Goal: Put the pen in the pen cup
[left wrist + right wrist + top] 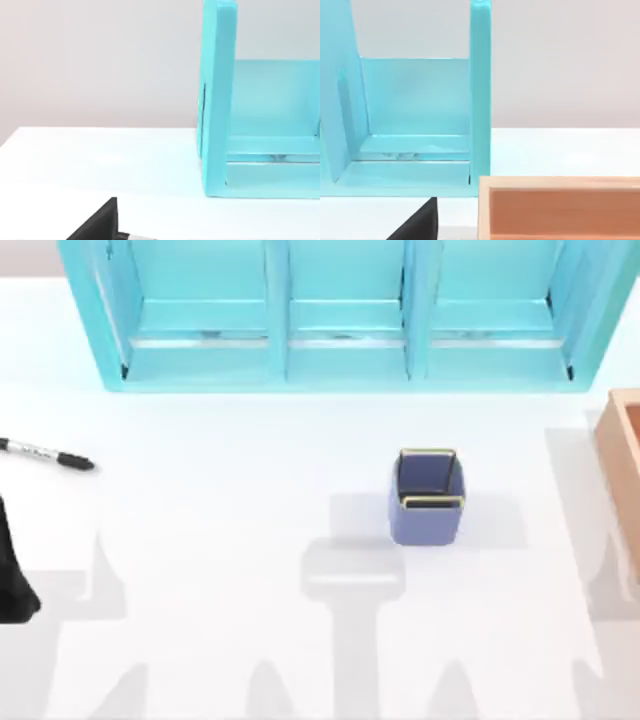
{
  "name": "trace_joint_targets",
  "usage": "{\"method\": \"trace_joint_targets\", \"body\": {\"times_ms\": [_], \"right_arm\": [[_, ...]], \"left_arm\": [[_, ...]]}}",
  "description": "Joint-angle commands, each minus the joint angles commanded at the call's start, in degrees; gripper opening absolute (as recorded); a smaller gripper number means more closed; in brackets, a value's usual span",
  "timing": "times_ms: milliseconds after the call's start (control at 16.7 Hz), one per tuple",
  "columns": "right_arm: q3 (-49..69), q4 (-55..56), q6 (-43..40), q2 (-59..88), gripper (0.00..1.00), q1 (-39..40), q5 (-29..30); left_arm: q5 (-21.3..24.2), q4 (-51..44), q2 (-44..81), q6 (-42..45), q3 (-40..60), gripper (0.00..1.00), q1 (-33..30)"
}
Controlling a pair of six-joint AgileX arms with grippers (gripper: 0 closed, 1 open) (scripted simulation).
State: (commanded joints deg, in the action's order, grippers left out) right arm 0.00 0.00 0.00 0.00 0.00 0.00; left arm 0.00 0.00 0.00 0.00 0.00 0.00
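Note:
The pen (48,455) lies flat on the white table at the far left, silver barrel toward the table's left edge and black cap end pointing right. A sliver of the pen (137,237) also shows in the left wrist view. The pen cup (428,495), square, periwinkle blue with a gold rim, stands upright right of the table's middle, far from the pen. A dark part of my left arm (15,575) sits at the left edge, a little nearer the table's front than the pen and not touching it. A black piece of my right gripper (420,222) shows in its wrist view.
A teal shelf unit (340,320) with three open bays spans the back of the table. A tan wooden box (622,455) stands at the right edge, close in front of my right wrist camera. White tabletop lies between pen and cup.

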Motion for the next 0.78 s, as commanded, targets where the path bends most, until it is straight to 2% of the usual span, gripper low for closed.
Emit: {"method": "trace_joint_targets", "body": {"times_ms": [180,360,540,780], "right_arm": [[0.00,0.00,0.00,0.00,1.00,0.00,0.00],[0.00,0.00,0.00,0.00,1.00,0.00,0.00],[0.00,0.00,0.00,0.00,1.00,0.00,0.00],[0.00,0.00,0.00,0.00,1.00,0.00,0.00]], "left_arm": [[0.25,0.20,0.64,-0.60,0.27,1.00,0.19],[2.39,1.75,6.15,-5.19,2.39,1.00,1.52],[6.21,4.66,17.13,-13.18,6.27,1.00,3.75],[12.68,10.33,39.35,-26.94,13.62,1.00,7.64]]}}
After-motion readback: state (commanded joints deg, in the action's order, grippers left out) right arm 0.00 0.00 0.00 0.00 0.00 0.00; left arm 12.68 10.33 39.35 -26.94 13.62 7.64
